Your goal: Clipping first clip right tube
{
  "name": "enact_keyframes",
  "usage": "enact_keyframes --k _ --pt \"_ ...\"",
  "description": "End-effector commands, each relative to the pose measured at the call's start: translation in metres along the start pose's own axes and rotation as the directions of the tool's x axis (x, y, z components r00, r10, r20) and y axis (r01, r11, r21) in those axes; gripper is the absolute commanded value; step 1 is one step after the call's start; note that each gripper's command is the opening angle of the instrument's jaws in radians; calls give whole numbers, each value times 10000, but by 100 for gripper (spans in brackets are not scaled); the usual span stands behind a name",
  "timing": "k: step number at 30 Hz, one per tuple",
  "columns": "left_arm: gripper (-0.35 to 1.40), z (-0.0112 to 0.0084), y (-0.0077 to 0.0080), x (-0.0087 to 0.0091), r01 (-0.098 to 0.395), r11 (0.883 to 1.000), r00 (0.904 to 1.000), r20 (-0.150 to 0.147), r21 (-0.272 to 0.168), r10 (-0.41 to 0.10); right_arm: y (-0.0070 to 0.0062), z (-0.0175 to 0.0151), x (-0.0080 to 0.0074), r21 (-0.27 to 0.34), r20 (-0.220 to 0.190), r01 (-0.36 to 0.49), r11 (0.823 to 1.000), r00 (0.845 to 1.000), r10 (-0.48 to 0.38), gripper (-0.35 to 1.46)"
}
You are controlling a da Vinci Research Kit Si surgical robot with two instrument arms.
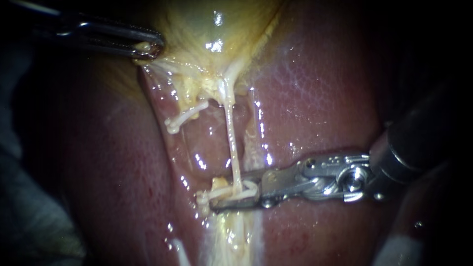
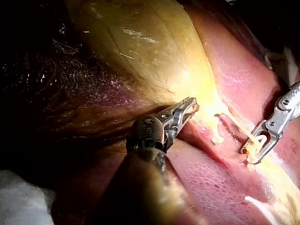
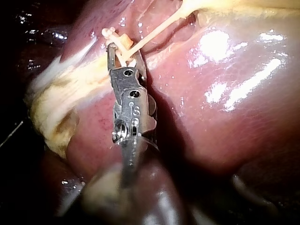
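Observation:
A thin pale tube (image 1: 230,133) runs taut from the yellow gallbladder (image 1: 212,24) down over the liver (image 1: 320,88). My right instrument (image 1: 224,196) comes in from the right. Its narrow jaws lie across the tube's lower end, still apart, with a white clip (image 1: 248,189) between them around the tube. The right wrist view shows the same jaws (image 3: 123,51), clip (image 3: 119,44) and tube (image 3: 154,33). At the upper left my left instrument (image 1: 148,49) is shut on the edge of the gallbladder and holds it up. Its jaws (image 2: 191,107) also show in the left wrist view.
A short pale tube stub (image 1: 185,117) hangs loose to the left of the taut tube. Yellow fatty tissue (image 1: 231,236) lies below the right instrument's jaws. Wet liver surrounds the site on both sides. Pale cloth (image 2: 18,197) lies beside the left instrument's shaft.

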Motion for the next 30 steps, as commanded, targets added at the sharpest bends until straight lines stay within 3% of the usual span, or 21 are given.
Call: enact_keyframes --k 1,4,8,12,15,23,30 --pt "-35 0 0 0 2 10000 10000 2 3 -2 0 -1 0 5 -25 0 10000 10000 0 15" --pt "-35 0 0 0 1 10000 10000 3 2 -1 0 -1 0 62 -194 -2 10000 9998 3 37" --pt "-35 0 0 0 1 10000 10000 3 1 -1 2 -1 0 242 -726 1 9997 9974 17 47" --pt "-35 0 0 0 0 10000 10000 4 0 0 4 -2 -1 313 -921 8 9995 9958 21 50" --pt "-35 0 0 -1 0 10000 10000 4 0 0 7 -6 -4 493 -1297 98 9987 9915 -34 50" --pt "-35 -1 0 -1 0 10000 10000 3 1 0 18 -12 -7 834 -1903 -377 9958 9803 531 50" --pt "-35 -1 1 -1 1 10000 10000 3 1 -1 16 -12 -5 1425 -2323 -659 9876 9677 981 50"
